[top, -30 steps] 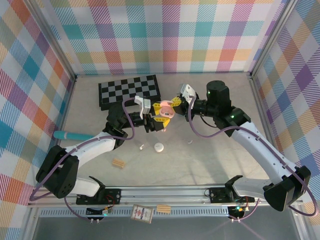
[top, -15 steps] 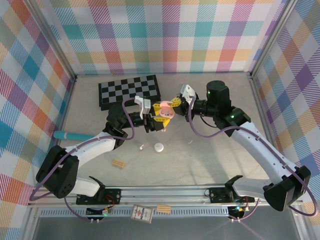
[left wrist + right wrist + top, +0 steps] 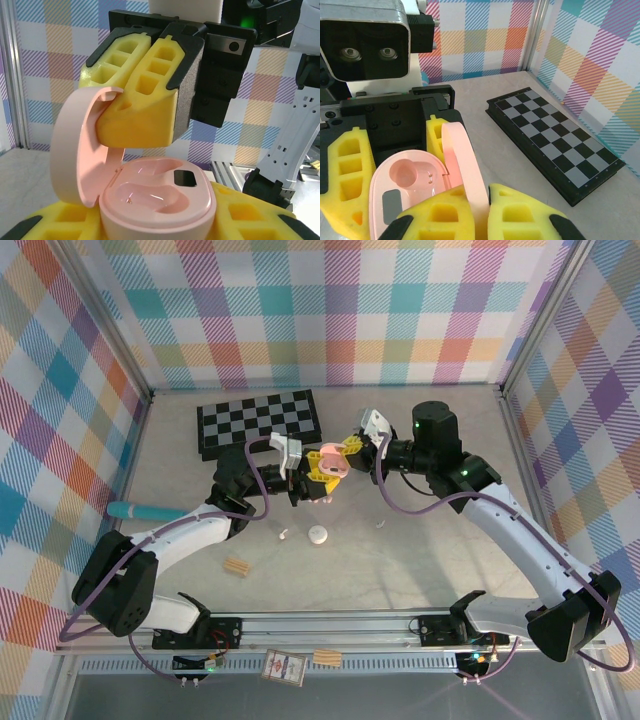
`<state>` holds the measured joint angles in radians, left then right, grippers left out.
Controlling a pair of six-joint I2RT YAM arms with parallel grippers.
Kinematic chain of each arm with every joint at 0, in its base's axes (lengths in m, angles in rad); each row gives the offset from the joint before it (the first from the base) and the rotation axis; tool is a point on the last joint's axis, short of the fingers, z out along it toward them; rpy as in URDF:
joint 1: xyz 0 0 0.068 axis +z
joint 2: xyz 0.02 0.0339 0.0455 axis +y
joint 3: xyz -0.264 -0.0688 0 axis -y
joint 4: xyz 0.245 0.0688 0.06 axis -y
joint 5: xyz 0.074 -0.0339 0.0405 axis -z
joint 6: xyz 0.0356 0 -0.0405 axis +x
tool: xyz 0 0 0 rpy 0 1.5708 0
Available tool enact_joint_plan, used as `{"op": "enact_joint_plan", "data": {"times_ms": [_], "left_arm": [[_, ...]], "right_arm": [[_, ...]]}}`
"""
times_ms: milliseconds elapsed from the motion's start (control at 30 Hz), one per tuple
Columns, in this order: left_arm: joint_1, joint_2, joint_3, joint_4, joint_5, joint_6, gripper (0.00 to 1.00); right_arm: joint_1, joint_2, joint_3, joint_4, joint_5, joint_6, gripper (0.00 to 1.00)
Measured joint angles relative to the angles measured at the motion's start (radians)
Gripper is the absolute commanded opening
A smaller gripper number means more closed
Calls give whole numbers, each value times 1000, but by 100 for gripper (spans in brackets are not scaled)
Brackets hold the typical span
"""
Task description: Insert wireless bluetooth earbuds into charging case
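Earbuds [image 3: 283, 535] and an open pink charging case [image 3: 155, 200] above a table [image 3: 420, 560].
Two white earbuds lie on the grey table, either side of a white case [image 3: 318, 533]. Above them, the left gripper [image 3: 312, 480] clasps the pink case's base and the right gripper [image 3: 479, 200] pinches its raised lid. The wells that show look empty. Beyond: chessboard [image 3: 258, 422], plaid walls [image 3: 330, 310].

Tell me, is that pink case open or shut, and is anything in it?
Open: the pink case has its lid standing up off it, pinched by the right gripper. The wells that show look empty.
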<state>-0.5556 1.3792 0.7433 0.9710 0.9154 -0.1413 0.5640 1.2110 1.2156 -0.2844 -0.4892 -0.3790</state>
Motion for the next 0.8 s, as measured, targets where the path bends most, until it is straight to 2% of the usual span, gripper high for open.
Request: {"op": "enact_joint_plan", "data": {"times_ms": [100,167,300,533,633,800], "left_arm": [[0,0,0,0,0,-1,35],[0,0,0,0,0,-1,35],[0,0,0,2,-3,0,35],[15,10,-14,61,-12,-3,35],[30,26,-26,107,-12,-19,35],[79,39,-60,167,-20,-50,35]], "right_arm": [[0,0,0,0,0,0,11],[0,0,0,0,0,2,17],[0,-2,0,0,-1,15,34],[0,-35,0,10,-12,58,57],[0,-60,-8,38,-30,90,61],[-12,-137,-75,132,-58,171,62]]}}
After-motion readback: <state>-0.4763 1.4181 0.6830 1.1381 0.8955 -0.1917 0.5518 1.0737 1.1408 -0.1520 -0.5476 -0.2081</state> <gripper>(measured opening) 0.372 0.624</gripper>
